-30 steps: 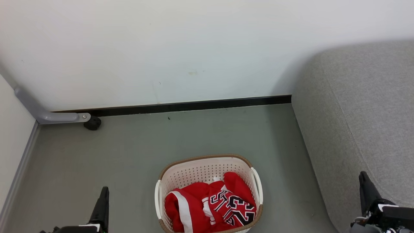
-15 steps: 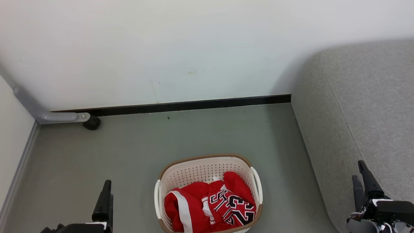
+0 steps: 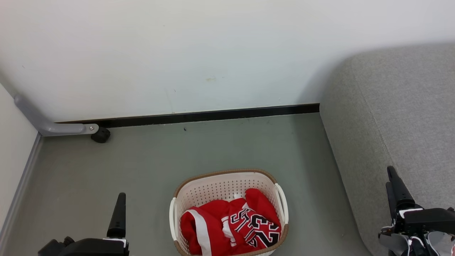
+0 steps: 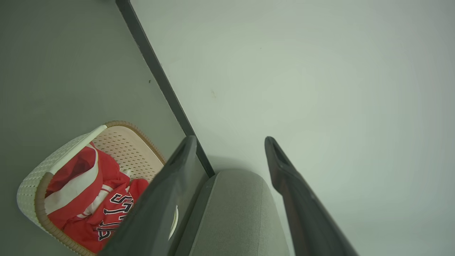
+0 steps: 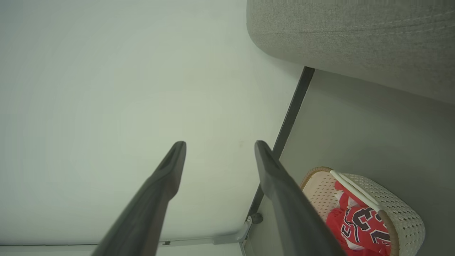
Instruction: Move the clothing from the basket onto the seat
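white wall (image 3: 213,53), grey floor (image 3: 213,149) (black skirting (image 3: 213,115))

Entry, left claw (image 4: 230,139): two long, tapering fingers (image 4: 156,206), matt charcoal. A white band (image 3: 115,241) sits at the finger base, on a black housing (image 3: 85,248).

Entry, right claw (image 5: 219,143): same dark tapering fingers and white band, with a boxy black body (image 3: 428,220) and pale grey fittings (image 3: 394,241) beneath.
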Tool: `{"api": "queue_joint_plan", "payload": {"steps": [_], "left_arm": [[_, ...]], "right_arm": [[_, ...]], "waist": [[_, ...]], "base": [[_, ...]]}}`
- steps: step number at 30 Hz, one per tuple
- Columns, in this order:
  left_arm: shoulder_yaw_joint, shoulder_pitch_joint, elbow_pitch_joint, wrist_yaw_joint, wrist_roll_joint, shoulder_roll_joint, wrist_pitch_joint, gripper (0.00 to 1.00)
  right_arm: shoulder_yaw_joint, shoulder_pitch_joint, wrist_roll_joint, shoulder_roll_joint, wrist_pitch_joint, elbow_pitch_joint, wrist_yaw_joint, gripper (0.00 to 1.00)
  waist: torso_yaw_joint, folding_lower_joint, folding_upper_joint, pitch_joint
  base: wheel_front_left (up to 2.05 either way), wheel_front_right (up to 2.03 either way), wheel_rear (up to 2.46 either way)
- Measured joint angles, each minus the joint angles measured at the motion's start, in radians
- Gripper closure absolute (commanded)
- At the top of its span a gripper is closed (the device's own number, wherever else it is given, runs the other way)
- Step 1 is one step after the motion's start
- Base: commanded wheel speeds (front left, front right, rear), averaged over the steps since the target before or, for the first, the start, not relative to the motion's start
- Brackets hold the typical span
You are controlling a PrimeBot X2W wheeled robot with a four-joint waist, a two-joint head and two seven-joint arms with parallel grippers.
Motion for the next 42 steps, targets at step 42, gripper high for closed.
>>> {"api": "queue_joint_plan", "payload": {"steps": [42], "left_arm": [[-0.15,-0.047,0.007,0.134,0.756,0.045,-0.149,0.0]], "right_arm": [[0.331,-0.167,-0.568,-0.172,-0.197,0.145,0.0,0.0]], "waist": [[0.006,0.0,0.0,0.01]], "base": [[0.0,0.0,0.0]]}}
